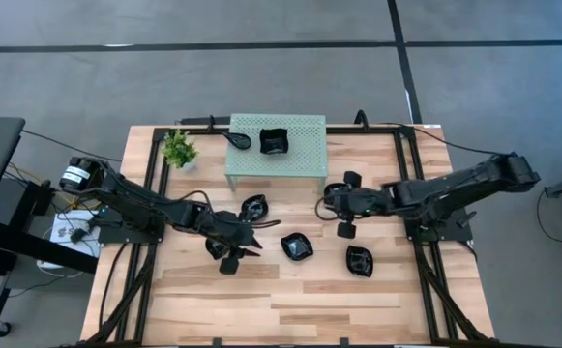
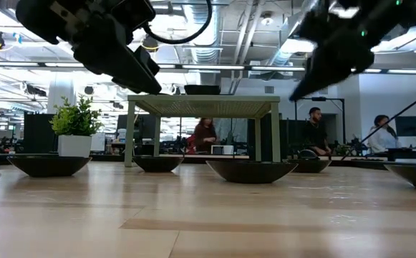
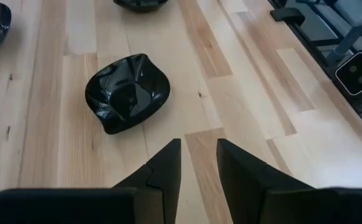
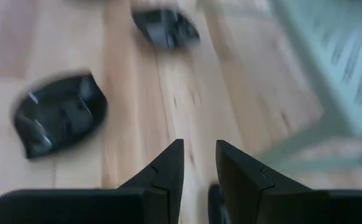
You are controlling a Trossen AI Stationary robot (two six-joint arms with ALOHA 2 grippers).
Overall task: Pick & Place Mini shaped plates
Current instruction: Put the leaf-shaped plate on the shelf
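Glossy black mini plates with wavy, crumpled rims lie scattered on a pale wood-plank table [image 1: 213,300]; one [image 1: 297,247] sits at the frame's centre, another [image 1: 359,261] toward the lower right, and a squarish one [image 1: 274,141] rests on the perforated pale-green stand [image 1: 305,164] at upper centre. The left gripper [image 1: 253,237] hovers left of centre, jaws slightly parted and empty; the right gripper [image 1: 327,204], right of centre, likewise holds nothing. A small potted plant [image 1: 179,150] stands upper left. No writing is legible.
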